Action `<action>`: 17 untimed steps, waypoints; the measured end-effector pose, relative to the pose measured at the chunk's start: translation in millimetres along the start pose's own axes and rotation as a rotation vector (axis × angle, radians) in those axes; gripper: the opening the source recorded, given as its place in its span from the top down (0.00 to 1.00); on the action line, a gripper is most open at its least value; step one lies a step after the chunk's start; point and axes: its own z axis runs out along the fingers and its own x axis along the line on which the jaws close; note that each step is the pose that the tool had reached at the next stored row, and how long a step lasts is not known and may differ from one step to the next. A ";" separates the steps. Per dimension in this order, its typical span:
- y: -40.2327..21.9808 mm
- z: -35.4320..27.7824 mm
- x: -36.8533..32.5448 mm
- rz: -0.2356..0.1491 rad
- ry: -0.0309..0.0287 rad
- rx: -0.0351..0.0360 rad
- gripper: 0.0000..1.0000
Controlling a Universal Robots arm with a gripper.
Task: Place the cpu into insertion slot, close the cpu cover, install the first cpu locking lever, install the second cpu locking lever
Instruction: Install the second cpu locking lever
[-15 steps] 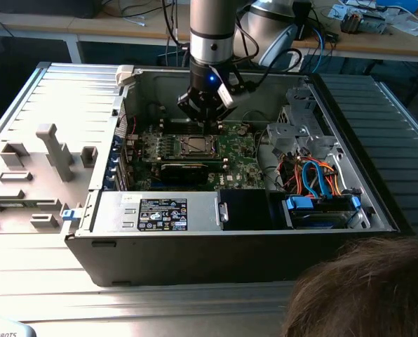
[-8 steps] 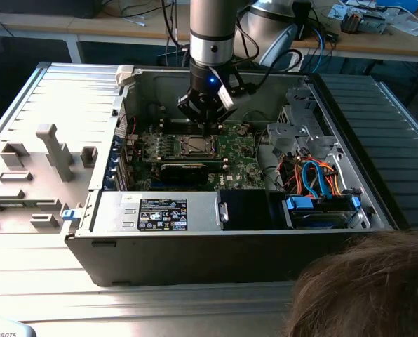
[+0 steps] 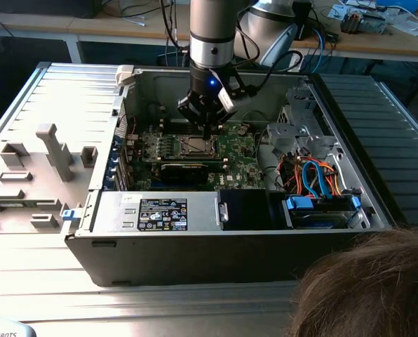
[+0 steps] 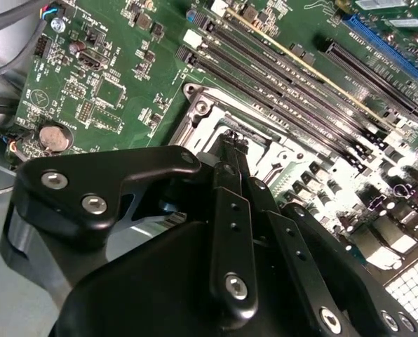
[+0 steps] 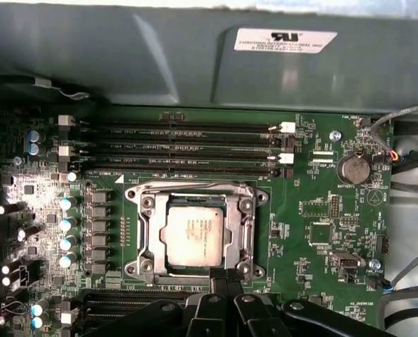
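Claw, pressed together, hovers at the insertion slot holding the cpu.

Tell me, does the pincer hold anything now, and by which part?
Nothing. The pincer is shut and empty above the socket; the cpu lies seated under the closed cpu cover.

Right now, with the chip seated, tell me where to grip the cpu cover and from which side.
Grip the cpu cover by its outer rim on the side away from the memory slots, probably coming straight down. It lies flat, a thin frame around the cpu, so its window edge is blocked; the end effector hovers at that rim.
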 end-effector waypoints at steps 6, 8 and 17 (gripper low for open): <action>-4.0 0.4 0.1 0.000 0.0000 0.0000 0.89; -5.3 0.5 0.2 0.000 0.0000 0.0000 0.89; -12.1 1.0 0.4 0.000 0.0001 0.0000 0.89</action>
